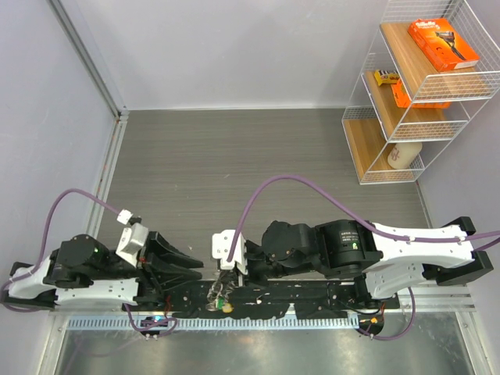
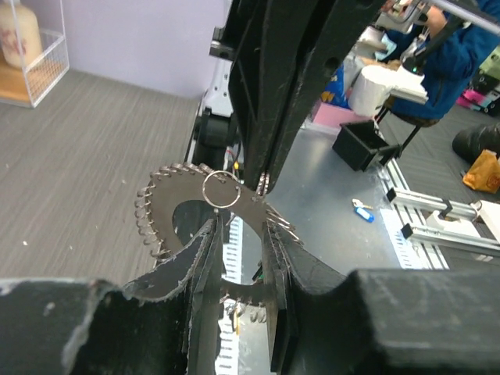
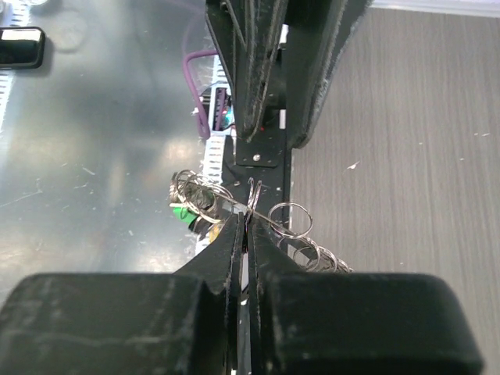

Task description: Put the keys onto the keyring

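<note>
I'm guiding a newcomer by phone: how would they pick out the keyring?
Go to the near edge of the table, at its middle. There the right hand is shut on the keyring, a thin silver ring. Its fan of small silver pieces and bright green tag set it apart from the black arm parts.

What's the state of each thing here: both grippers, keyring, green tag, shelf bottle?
right gripper: shut on the keyring.
left gripper: open, close beside the keyring.
keyring: pinched, small silver pieces fanned along it.
green tag: hanging on the keyring.
bottle: upright on its shelf.
</note>
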